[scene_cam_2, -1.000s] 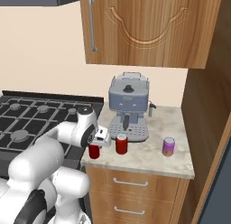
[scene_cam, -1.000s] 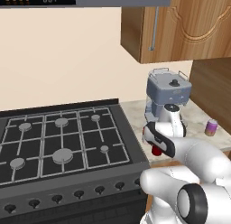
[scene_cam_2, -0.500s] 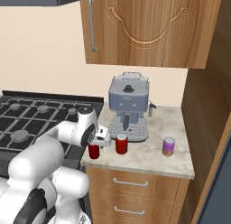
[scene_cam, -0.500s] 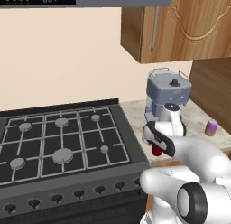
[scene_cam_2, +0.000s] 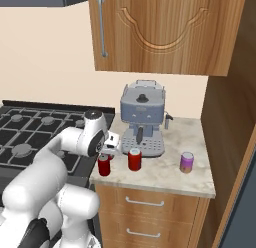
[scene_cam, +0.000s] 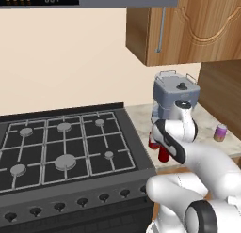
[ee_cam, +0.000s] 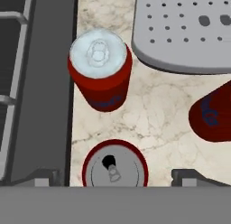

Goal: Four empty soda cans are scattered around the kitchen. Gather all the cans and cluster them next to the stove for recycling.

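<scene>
Red soda can (ee_cam: 114, 165) stands upright on marble counter (ee_cam: 158, 114) just right of stove (scene_cam: 66, 147), between spread fingers (ee_cam: 187, 175); gripper (ee_cam: 115, 177) open, pinching nothing. Risk: lifting fingertip clips rim, toppling it onto neighbouring red cans (ee_cam: 100, 69). Purple can (scene_cam_2: 186, 162) far right, uncollected.

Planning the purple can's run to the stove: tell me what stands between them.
Three red soda cans stand on the counter between the purple can and the stove, before the espresso machine.
</scene>
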### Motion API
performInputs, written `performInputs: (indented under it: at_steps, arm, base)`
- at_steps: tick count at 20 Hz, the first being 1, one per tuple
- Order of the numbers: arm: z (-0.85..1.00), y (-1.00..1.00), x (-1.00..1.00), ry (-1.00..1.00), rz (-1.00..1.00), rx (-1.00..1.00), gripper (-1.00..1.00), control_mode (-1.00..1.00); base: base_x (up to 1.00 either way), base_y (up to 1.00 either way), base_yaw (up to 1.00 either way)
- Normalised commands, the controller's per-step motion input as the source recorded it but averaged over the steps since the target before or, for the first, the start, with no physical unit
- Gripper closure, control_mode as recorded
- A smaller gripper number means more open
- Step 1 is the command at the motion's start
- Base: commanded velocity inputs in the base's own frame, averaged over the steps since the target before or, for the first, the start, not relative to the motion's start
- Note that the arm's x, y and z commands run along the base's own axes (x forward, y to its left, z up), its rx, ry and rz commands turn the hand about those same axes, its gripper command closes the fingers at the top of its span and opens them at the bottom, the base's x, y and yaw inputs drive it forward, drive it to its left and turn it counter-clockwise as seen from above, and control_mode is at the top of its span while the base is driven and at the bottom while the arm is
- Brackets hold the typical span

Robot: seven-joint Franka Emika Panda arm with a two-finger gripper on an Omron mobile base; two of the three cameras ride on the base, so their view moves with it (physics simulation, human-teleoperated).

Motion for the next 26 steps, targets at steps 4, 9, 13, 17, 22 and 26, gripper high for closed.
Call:
performInputs:
  at_steps: [4, 9, 13, 17, 22, 26]
  arm:
    - [0.45, 0.0, -0.43, -0.12, 0.0, 0.0, -1.0, -1.0]
    - [0.52, -0.13, -0.36, -0.08, -0.02, 0.0, -1.0, -1.0]
    - [0.33, -0.32, -0.33, -0.07, -0.07, 0.0, -1.0, -1.0]
    - [0.43, -0.33, -0.39, -0.07, -0.05, 0.0, -1.0, -1.0]
    - [0.4, -0.34, -0.25, -0.07, -0.07, 0.0, -1.0, -1.0]
    - [0.38, -0.4, -0.32, -0.04, -0.07, 0.0, -1.0, -1.0]
  base:
    - [0.0, 0.0, 0.0]
    - [0.0, 0.0, 0.0]
    - [0.0, 0.0, 0.0]
    - [0.0, 0.0, 0.0]
    - [0.0, 0.0, 0.0]
    - [0.0, 0.0, 0.0]
